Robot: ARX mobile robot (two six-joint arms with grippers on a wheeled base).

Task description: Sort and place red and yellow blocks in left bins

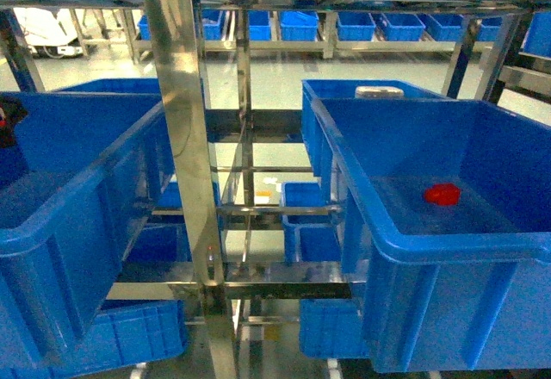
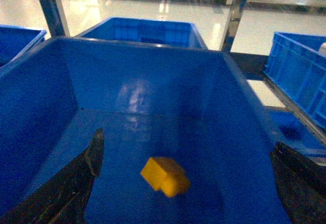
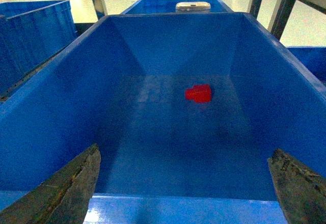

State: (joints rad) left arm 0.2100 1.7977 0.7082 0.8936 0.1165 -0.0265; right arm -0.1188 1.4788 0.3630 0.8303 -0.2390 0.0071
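Floor: pale glossy floor (image 1: 275, 77), glare at 12 o'clock.
Racking: steel upright (image 1: 185, 129) near centre.
Far wall: shelf of blue crates (image 1: 362, 26), 12 o'clock.

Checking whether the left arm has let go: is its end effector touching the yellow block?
Apart. The left wrist view shows the left end effector wide open, the yellow block lying on the bin floor clear of both fingers.
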